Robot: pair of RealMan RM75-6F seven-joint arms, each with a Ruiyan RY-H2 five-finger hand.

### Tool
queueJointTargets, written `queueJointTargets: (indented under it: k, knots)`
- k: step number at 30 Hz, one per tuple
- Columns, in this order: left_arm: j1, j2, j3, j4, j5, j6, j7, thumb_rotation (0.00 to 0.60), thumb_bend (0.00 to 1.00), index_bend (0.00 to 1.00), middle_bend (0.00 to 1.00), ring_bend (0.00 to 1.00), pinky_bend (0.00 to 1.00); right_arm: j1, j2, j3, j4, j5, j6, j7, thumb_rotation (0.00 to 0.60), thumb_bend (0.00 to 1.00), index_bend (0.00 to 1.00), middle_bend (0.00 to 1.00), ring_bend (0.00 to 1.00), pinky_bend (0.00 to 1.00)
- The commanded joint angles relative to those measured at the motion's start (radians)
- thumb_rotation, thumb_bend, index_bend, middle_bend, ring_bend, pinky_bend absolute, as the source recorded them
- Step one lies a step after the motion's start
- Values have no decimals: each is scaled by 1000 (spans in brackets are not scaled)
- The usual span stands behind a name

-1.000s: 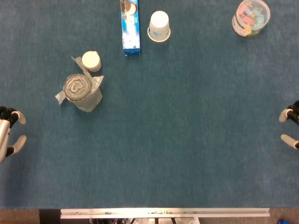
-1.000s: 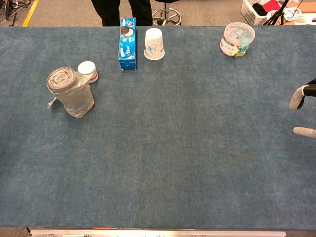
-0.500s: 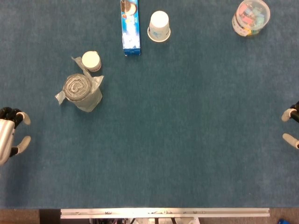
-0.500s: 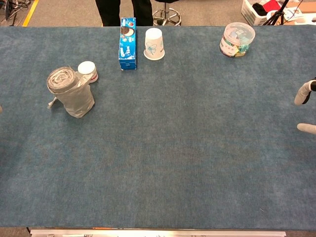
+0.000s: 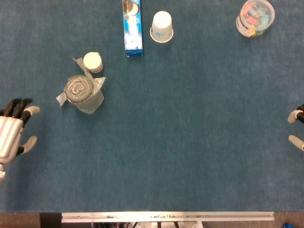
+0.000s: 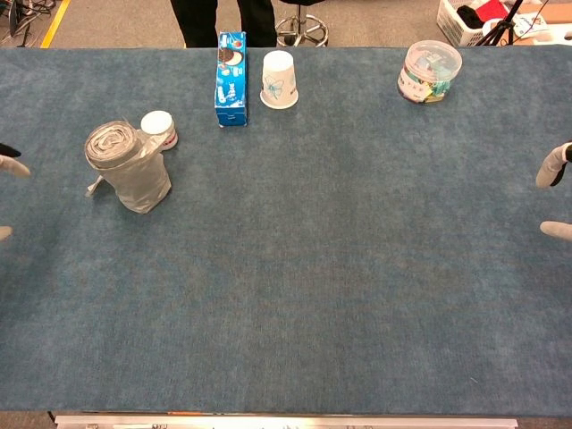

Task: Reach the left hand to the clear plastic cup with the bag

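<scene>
The clear plastic cup with a crumpled grey bag (image 5: 83, 93) stuffed in it stands upright on the blue table at the left (image 6: 127, 168). My left hand (image 5: 13, 131) is at the table's left edge, below and left of the cup, well apart from it, fingers spread and holding nothing. In the chest view only its fingertips (image 6: 11, 167) show at the left border. My right hand (image 5: 296, 128) peeks in at the right edge (image 6: 552, 197), fingers apart and empty.
A small white-lidded jar (image 5: 93, 61) stands just behind the cup. Farther back lie a blue cookie box (image 5: 133, 27), an upside-down paper cup (image 5: 161, 26) and a clear tub of colourful items (image 5: 255, 17). Chair legs and a person's legs stand behind the table.
My left hand has moved right and up into the table area, toward the cup. My right hand has drawn slightly further toward the right edge.
</scene>
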Motion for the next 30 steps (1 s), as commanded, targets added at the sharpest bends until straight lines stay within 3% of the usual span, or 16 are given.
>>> queueJointTargets:
  k: [1,8,13,15,18,23,26,30]
  knots:
    - [-39,4,-15,-28,-14,-49,37,600,221,239,59,42,312,2,-3,3,5,7,-7,1,600,73,514,549,371,488]
    - [-84,-1,-34,-60,-40,-102,97,600,221,228,38,40,292,4,-8,1,8,6,-14,-3,600,73,514,549,371,489]
    - [-102,6,-38,-92,-56,-121,171,600,221,178,92,116,335,5,-9,2,10,8,-17,-1,600,73,514,549,371,489]
    - [-107,5,-43,-104,-71,-124,211,600,221,151,169,188,392,7,-9,4,13,12,-20,6,600,73,514,549,371,489]
    - [-112,3,-46,-121,-85,-123,256,600,221,83,407,371,515,11,-10,6,17,15,-27,14,600,73,514,549,371,489]
    - [-116,10,-44,-147,-104,-131,285,600,221,69,750,605,703,13,-12,5,20,15,-29,19,600,73,514,549,371,489]
    - [-122,32,-41,-186,-132,-149,305,600,221,69,872,680,776,14,-13,6,23,16,-31,20,600,72,514,549,371,489]
    - [-133,56,-37,-228,-163,-177,305,600,222,69,939,722,805,15,-16,5,26,16,-33,20,600,73,514,549,371,489]
